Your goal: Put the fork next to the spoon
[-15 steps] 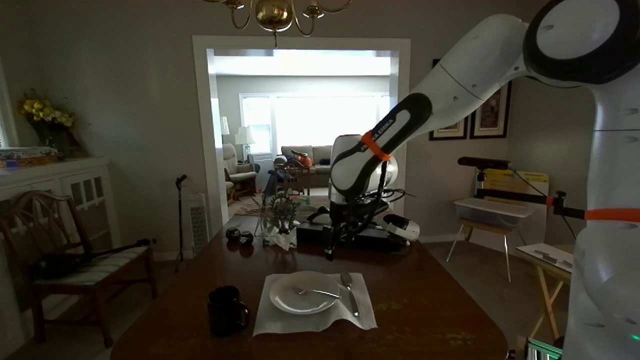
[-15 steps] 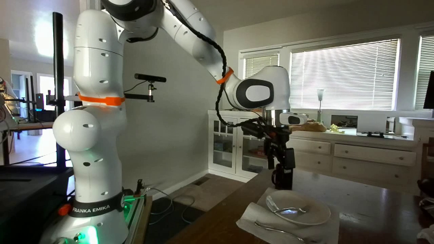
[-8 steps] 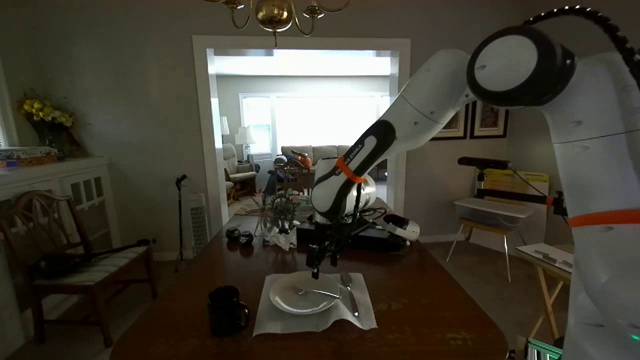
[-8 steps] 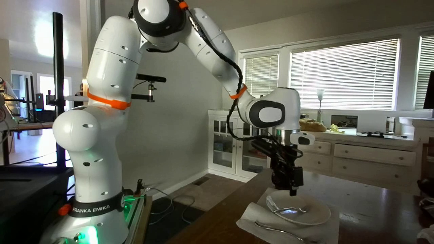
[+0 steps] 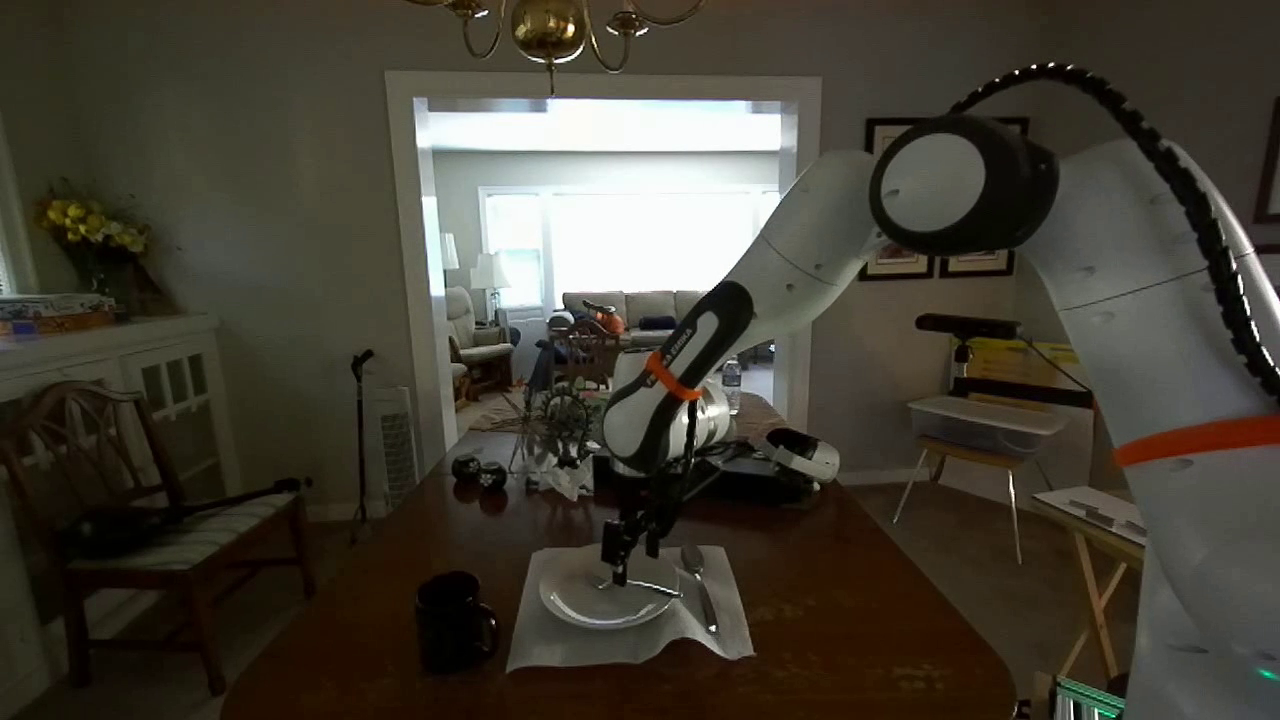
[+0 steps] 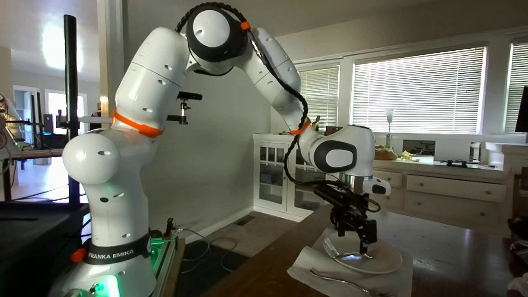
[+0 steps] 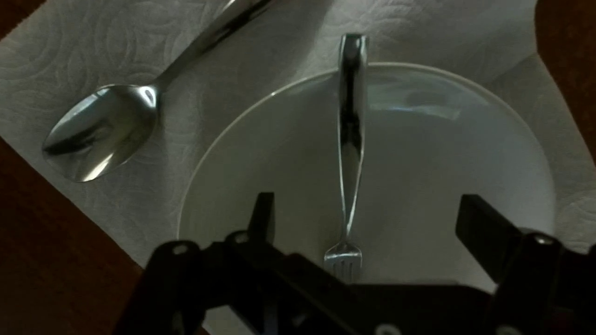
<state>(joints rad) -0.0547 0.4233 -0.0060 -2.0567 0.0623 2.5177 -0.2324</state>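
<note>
The metal fork (image 7: 352,116) lies on the white round plate (image 7: 279,139), its handle end sticking out over the rim and its tine tips hidden by my gripper in the wrist view. The fork also shows in both exterior views (image 5: 655,587) (image 6: 348,255). The metal spoon (image 7: 104,130) lies beside the plate on a paper towel (image 7: 447,32); it also shows in both exterior views (image 5: 705,595) (image 6: 340,281). My gripper (image 7: 365,197) is open and empty, pointing down low over the plate, with its fingers on either side of the fork. It also shows in an exterior view (image 5: 636,565).
A black mug (image 5: 452,622) stands on the wooden table (image 5: 840,640) beside the paper towel. A vase with plants (image 5: 565,430), dark round objects (image 5: 480,472) and a black box (image 5: 740,478) stand farther back on the table.
My gripper has moved down and across from beyond the plate to low over the fork. The fork, spoon and plate have not moved.
</note>
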